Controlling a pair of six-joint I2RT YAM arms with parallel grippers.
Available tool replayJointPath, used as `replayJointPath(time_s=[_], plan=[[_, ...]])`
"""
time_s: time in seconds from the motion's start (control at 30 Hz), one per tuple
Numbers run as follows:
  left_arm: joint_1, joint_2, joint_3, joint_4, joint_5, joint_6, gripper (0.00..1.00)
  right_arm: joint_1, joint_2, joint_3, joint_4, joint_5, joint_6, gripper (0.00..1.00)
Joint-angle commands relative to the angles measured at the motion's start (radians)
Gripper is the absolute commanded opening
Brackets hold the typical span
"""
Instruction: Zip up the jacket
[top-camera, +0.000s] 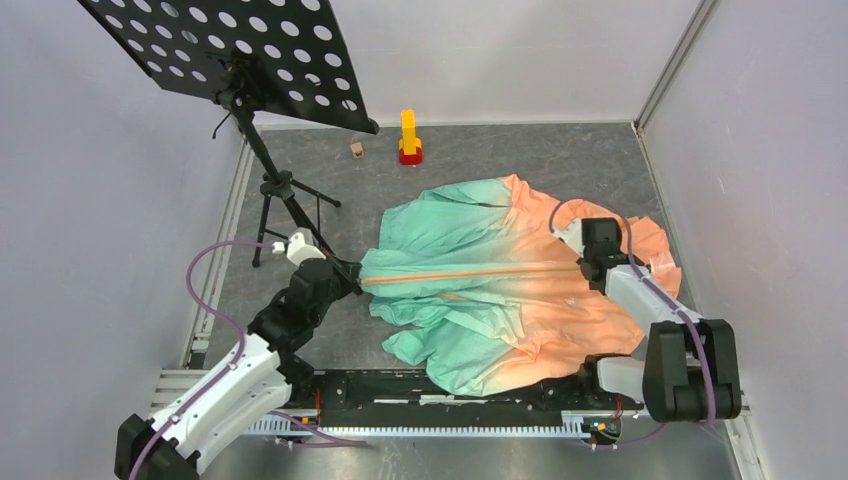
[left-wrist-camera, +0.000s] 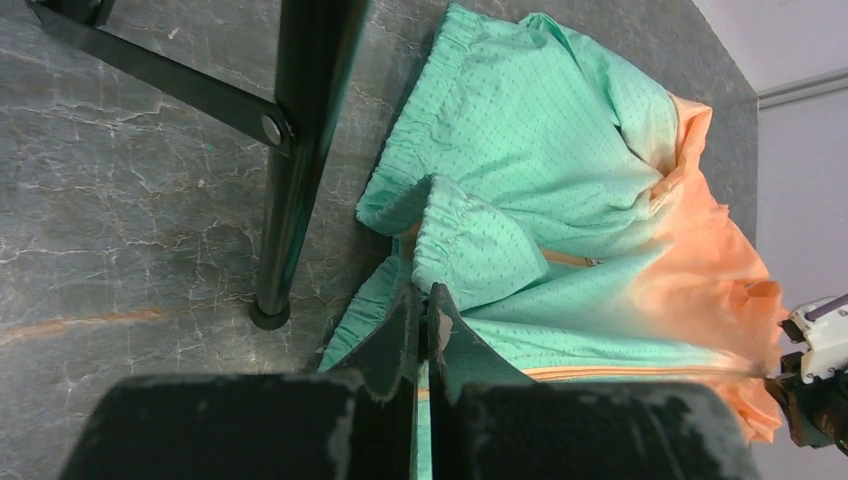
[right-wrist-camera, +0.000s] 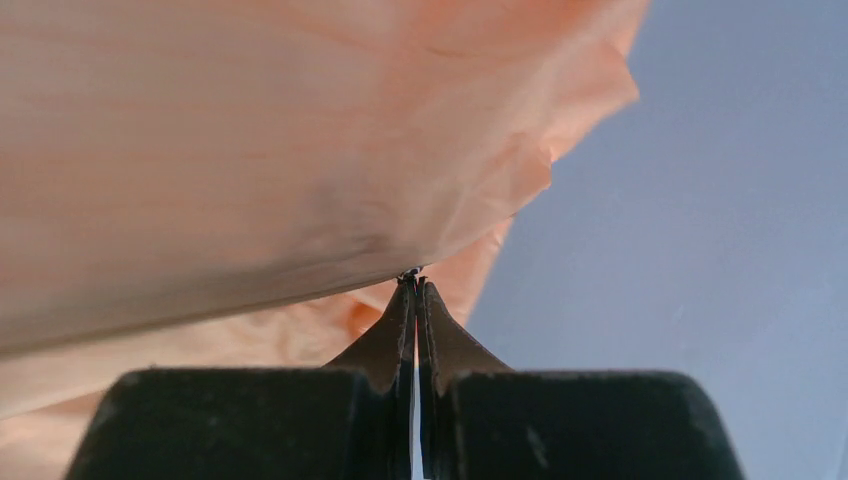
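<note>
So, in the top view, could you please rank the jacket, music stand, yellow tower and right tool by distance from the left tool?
1. jacket, hem pinched in the left tool.
2. music stand, legs just left.
3. yellow tower, far edge.
4. right tool, jacket's orange end.

A jacket (top-camera: 500, 290) lies spread on the grey table (top-camera: 580, 150), mint green on its left half and fading to peach-orange on the right. An orange zipper (top-camera: 470, 271) runs across it in a straight, taut line. The left pincer (top-camera: 354, 277) is closed on the mint end of that line, at the jacket's left edge. The right pincer (top-camera: 584, 264) is closed at the peach end. A black music stand (top-camera: 232, 52) rises at the far left, its legs (top-camera: 285, 200) on the table close to the left arm. Beyond the jacket, near the back wall, a yellow block tower on a red base (top-camera: 409, 137) stands upright, with a small wooden cube (top-camera: 356, 149) to its left, apart from it
</note>
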Motion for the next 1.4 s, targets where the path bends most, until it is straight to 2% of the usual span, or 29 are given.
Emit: replayJointPath(time_s=[0.0, 0.17, 0.37, 0.47, 0.57, 0.6, 0.67, 0.73, 0.77, 0.8, 0.9, 0.93, 0.97, 1.07, 1.17, 1.23, 1.37], plan=[[-0.007, -0.018, -0.004, -0.032, -0.163, -0.014, 0.02, -0.151, 0.05, -0.009, 0.156, 0.207, -0.167, 0.0], [-0.009, -0.019, -0.006, -0.063, -0.168, -0.029, 0.02, -0.271, 0.113, -0.057, 0.424, 0.322, -0.303, 0.0], [-0.011, 0.013, 0.006, -0.062, -0.152, -0.026, 0.02, -0.309, 0.191, -0.137, 0.743, 0.379, -0.432, 0.0], [-0.01, 0.01, 0.01, -0.076, -0.169, -0.01, 0.02, -0.305, 0.225, -0.089, 0.718, 0.364, -0.37, 0.0], [-0.01, 0.008, 0.01, -0.063, -0.169, 0.012, 0.02, -0.282, 0.223, -0.012, 0.641, 0.353, -0.232, 0.0], [-0.01, 0.013, 0.014, -0.062, -0.165, 0.021, 0.02, -0.273, 0.208, 0.009, 0.613, 0.341, -0.18, 0.15], [-0.01, 0.016, 0.015, -0.069, -0.167, 0.014, 0.02, -0.243, 0.157, 0.049, 0.53, 0.303, -0.032, 0.5], [-0.01, 0.023, 0.009, -0.06, -0.156, 0.003, 0.04, -0.18, 0.081, 0.081, 0.417, 0.236, 0.12, 0.73], [-0.01, 0.029, 0.01, -0.058, -0.145, -0.004, 0.1, -0.128, 0.05, 0.092, 0.382, 0.228, 0.159, 0.81], [-0.009, 0.035, 0.016, -0.066, -0.135, -0.01, 0.22, -0.085, 0.013, 0.101, 0.341, 0.236, 0.203, 0.96], [-0.009, 0.037, 0.045, -0.115, -0.09, -0.035, 0.75, 0.11, -0.067, 0.182, 0.155, 0.215, 0.351, 0.98], [-0.01, 0.034, 0.055, -0.126, -0.07, -0.037, 0.89, 0.138, -0.092, 0.218, 0.091, 0.177, 0.447, 0.98], [-0.009, 0.027, 0.074, -0.154, -0.052, -0.038, 0.97, 0.151, -0.128, 0.26, 0.041, 0.09, 0.567, 0.98], [-0.009, -0.009, 0.13, -0.225, -0.028, -0.044, 1.0, 0.151, -0.241, 0.327, -0.027, -0.241, 0.839, 0.98], [-0.01, -0.07, 0.201, -0.309, -0.009, -0.032, 1.0, 0.152, -0.358, 0.302, 0.036, -0.568, 0.9, 0.98], [-0.009, -0.123, 0.269, -0.373, -0.013, -0.029, 1.0, 0.153, -0.426, 0.281, 0.093, -0.623, 0.937, 0.98], [-0.009, -0.236, 0.397, -0.415, 0.019, 0.03, 1.0, 0.152, -0.499, 0.362, 0.077, -0.556, 0.921, 0.98]])
